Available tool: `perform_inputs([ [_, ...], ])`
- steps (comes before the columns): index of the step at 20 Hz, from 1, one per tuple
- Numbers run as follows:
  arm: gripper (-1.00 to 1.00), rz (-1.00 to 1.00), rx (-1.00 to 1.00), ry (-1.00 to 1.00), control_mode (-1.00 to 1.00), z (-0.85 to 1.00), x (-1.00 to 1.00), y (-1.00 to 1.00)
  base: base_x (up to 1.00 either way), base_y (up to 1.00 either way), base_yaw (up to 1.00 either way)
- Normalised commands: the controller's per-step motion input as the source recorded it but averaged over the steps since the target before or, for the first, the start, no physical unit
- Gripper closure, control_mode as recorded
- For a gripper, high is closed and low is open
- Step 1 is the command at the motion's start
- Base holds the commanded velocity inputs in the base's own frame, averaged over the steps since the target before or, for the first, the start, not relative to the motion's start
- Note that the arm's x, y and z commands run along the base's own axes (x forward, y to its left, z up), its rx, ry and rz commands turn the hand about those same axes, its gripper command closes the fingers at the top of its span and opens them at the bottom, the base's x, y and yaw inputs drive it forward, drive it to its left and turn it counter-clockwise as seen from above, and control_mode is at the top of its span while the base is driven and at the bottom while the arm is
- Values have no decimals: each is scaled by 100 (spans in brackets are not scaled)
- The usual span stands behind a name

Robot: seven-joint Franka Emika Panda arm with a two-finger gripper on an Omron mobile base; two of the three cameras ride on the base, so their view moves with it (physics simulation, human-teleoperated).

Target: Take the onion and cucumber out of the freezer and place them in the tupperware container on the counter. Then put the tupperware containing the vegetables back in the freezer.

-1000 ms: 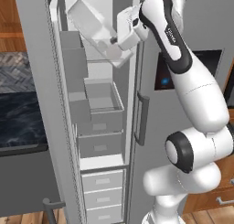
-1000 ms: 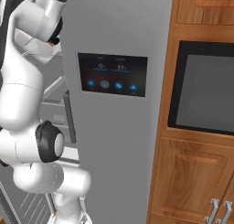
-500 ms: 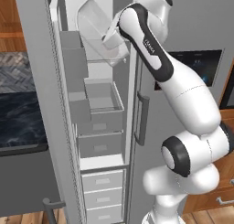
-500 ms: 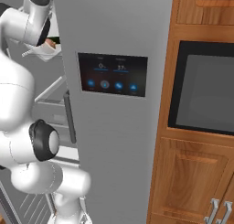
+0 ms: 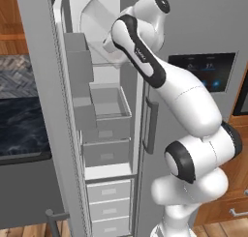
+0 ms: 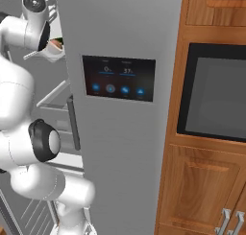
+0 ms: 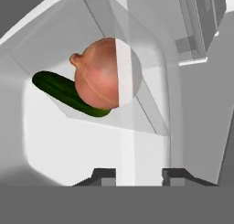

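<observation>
since a second ago the arm has swung the tray [image 5: 99,19] deeper into the top of the freezer [image 5: 104,134], and the tray now stands tilted against the upper shelf space instead of hanging out in front of the door opening.

the room is a rendered kitchen: a grey side-by-side fridge, its freezer door [image 5: 43,125] swung open to the left, and warm wooden cabinets [image 6: 206,181] with a dark oven window [image 6: 216,97] to the right. a black marbled countertop [image 5: 22,129] sits low beyond the open door in the left base view. the other fridge door carries a dark touch panel [image 6: 118,78].

the freezer is plain matte grey inside, with boxy door bins, flat shelves and pale drawers lower down, and a vertical bar handle [image 5: 149,125]. the tray is smooth white with rounded corners and a raised rim.

the hand view looks into the tray from close up: the onion [image 7: 103,72], a glossy reddish-orange ball with a small nub, lies touching the cucumber [image 7: 64,93], a dark green cylinder partly behind it, both against the tray's far wall. the left base view gives the tray's tilt and height. the right base view catches a sliver of the tray's contents past the fridge edge.

the pincer [image 7: 139,175] shows two dark tips standing a little apart at the tray's near rim; whether they clamp the rim i cannot tell.
</observation>
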Motion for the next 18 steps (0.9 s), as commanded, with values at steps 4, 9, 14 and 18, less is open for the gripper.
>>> perform_inputs([
  [4, 100, -15, 0, 2, -100, 0, 43, 0, 0, 0, 0],
  [9, 100, -14, 0, 6, -100, 0, 33, 0, 0, 0, 0],
  [14, 100, -14, -2, 12, -100, 0, 23, 0, 0, 0, 0],
  [18, 100, -11, -8, 10, -100, 0, 13, 0, 0, 0, 0],
])
